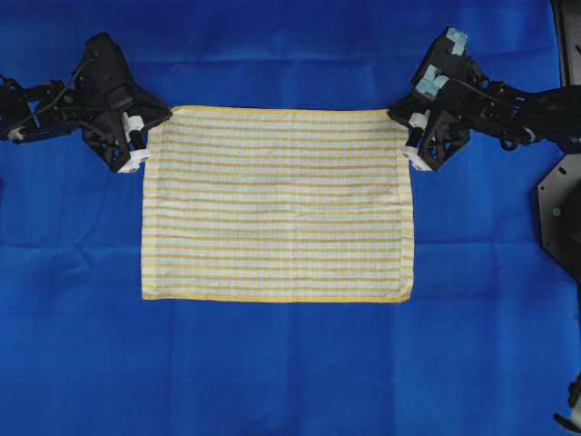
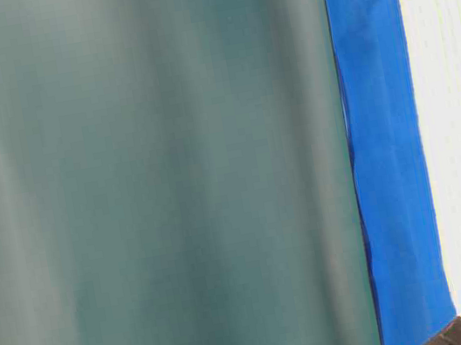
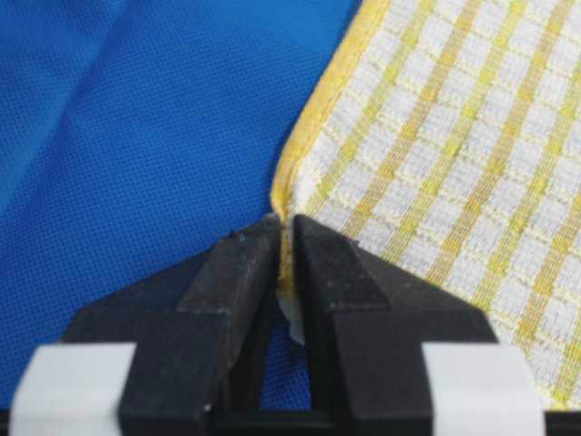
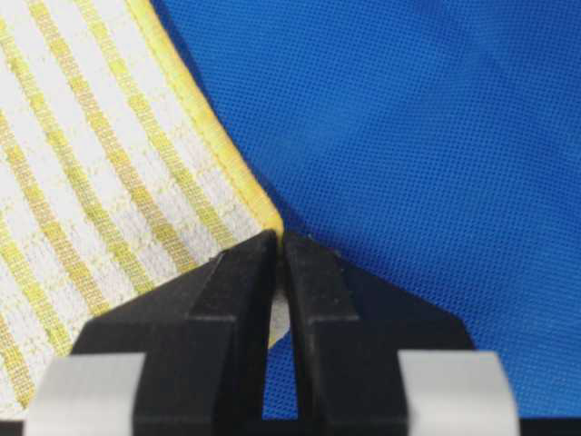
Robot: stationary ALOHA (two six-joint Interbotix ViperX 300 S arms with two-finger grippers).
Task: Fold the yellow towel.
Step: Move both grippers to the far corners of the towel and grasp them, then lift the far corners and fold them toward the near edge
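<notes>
Yellow towel flat on blue cloth, overhead | left gripper, right gripper at far corners | left wrist: jaws clamped on towel corner | right wrist: jaws pinch corner

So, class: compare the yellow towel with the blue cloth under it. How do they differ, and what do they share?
The yellow towel is striped yellow and white with yellow hems; the blue cloth is plain. The towel is smaller and lies on top; the cloth extends beyond it on every side. Both towel's far corners are pinched by claws; the cloth is not gripped. Both lie flat.
</notes>
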